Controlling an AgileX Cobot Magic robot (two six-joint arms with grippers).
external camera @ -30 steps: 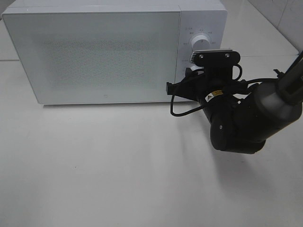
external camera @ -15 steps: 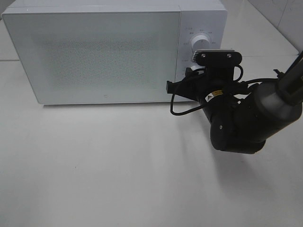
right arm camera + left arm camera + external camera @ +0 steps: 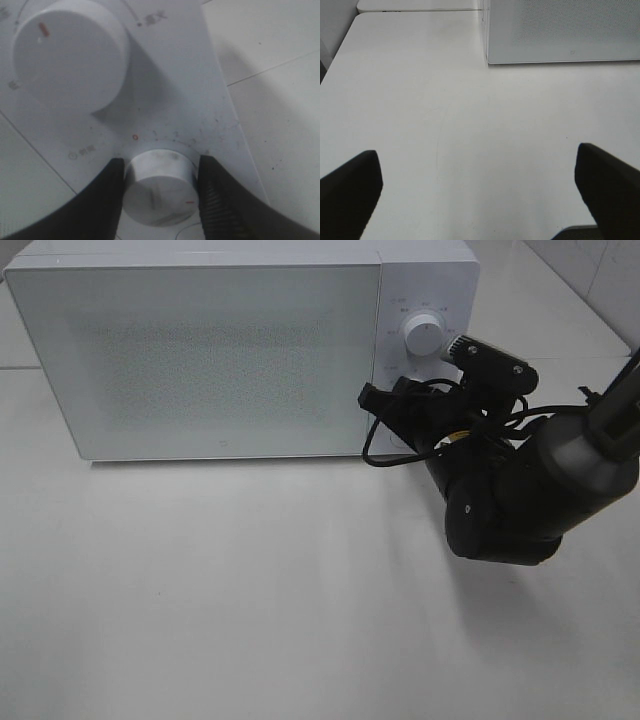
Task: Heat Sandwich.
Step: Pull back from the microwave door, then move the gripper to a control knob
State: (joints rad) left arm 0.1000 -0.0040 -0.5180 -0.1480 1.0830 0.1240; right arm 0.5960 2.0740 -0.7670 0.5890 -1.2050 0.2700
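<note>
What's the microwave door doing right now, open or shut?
Shut: the microwave door sits flush with the control panel, no gap at its edge. The right gripper clamps the lower knob.

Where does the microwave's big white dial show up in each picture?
Exterior high: the big dial sits at the right end of the microwave.
Left wrist: not in it; only a corner of the microwave shows.
Right wrist: the big dial lies beyond the smaller dial gripped by the jaws.
Shared landmark: the microwave.
</note>
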